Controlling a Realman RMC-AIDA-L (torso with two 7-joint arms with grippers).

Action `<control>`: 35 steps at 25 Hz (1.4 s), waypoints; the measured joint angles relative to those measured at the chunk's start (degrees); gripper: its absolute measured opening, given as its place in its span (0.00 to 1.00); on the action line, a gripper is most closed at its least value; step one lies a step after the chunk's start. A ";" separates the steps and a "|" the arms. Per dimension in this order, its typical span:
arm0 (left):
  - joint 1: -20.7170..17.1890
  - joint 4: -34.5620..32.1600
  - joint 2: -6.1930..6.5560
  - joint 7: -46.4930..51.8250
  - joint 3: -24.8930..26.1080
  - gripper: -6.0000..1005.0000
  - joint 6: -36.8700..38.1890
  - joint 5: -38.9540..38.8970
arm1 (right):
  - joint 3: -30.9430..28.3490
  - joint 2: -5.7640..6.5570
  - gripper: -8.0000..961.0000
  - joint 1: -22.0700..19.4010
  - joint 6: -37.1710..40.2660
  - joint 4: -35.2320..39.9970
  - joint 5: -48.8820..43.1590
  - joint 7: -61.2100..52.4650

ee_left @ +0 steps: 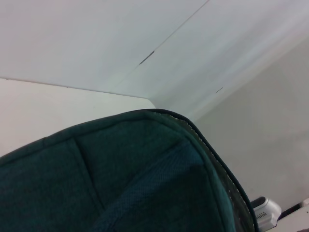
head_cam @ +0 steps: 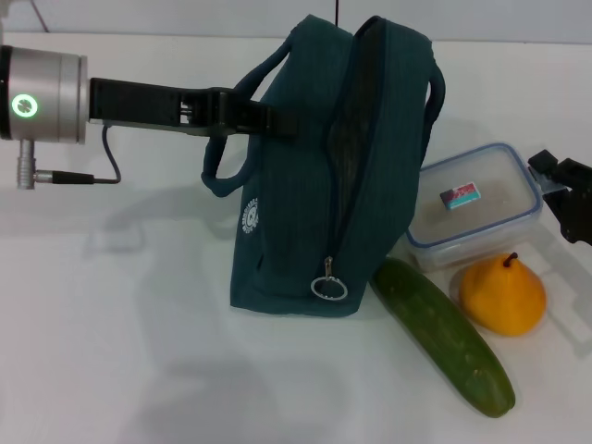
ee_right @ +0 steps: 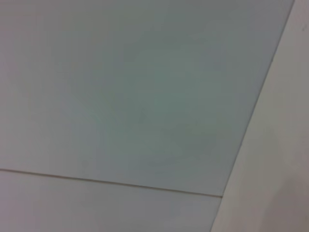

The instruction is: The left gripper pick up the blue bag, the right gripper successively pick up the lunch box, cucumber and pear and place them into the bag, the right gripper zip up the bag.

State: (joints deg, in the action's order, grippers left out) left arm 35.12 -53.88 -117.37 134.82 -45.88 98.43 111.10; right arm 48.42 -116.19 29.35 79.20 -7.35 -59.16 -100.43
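The blue bag (head_cam: 305, 213) is seen standing upright on the white desk (head_cam: 111, 370), slightly left of the scene's centre. Its zipper runs down the near-right edge, and the metal ring pull (head_cam: 328, 288) hangs low near the bag's base; the upper part of the zipper seam appears parted. A small white round logo is seen on the bag's left face.

The left gripper (head_cam: 273, 120) is extended from the left, level with the top of the bag. Its dark fingers are closed on the fabric of the bag's left side, just past the looped handle. In the left wrist view only the bag's fabric top (ee_left: 120, 179) and its seam are shown against the pale surroundings.

The lunch box (head_cam: 474, 208) is placed on the desk just to the right of the bag, with its lid on and a small red-and-blue sticker on top. The pear (head_cam: 502, 294) is set just in front of the lunch box, stem upward. The cucumber (head_cam: 444, 335) lies diagonally on the desk, its far end just beside the bag's lower right corner and its near end pointing towards the near right, passing just left of the pear.

The right gripper (head_cam: 564, 190) is seen at the right edge, beside the lunch box's far right corner; how far it is open cannot be told. Only pale flat surfaces appear in the right wrist view.
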 joint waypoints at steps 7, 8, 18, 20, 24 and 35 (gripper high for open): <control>0.04 0.00 0.22 -0.02 0.00 0.07 0.00 0.04 | 0.00 0.00 0.11 -0.35 0.32 0.80 -0.04 -4.10; 0.04 0.00 0.22 -0.04 0.00 0.07 0.00 0.04 | -0.01 0.00 0.11 -0.46 0.42 0.81 -0.02 -4.63; -0.05 0.00 0.13 -0.44 0.00 0.07 0.00 0.04 | -0.09 0.06 0.11 -2.94 2.97 3.07 0.13 -9.63; -0.06 0.00 0.08 -0.58 0.00 0.07 0.00 0.04 | -0.09 0.08 0.11 -3.29 3.52 3.45 0.26 -9.72; -0.15 0.00 -0.02 -0.61 -0.06 0.07 0.00 0.02 | -0.03 0.12 0.11 -3.80 4.24 3.95 0.38 -9.67; -0.12 0.00 -0.17 -0.70 -0.40 0.07 0.01 0.00 | -0.15 0.21 0.11 -4.52 11.57 4.71 4.38 -11.92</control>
State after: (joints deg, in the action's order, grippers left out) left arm 35.01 -53.88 -117.55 134.12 -46.28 98.44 111.09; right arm 48.28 -115.98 24.83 90.77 -2.64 -54.78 -112.36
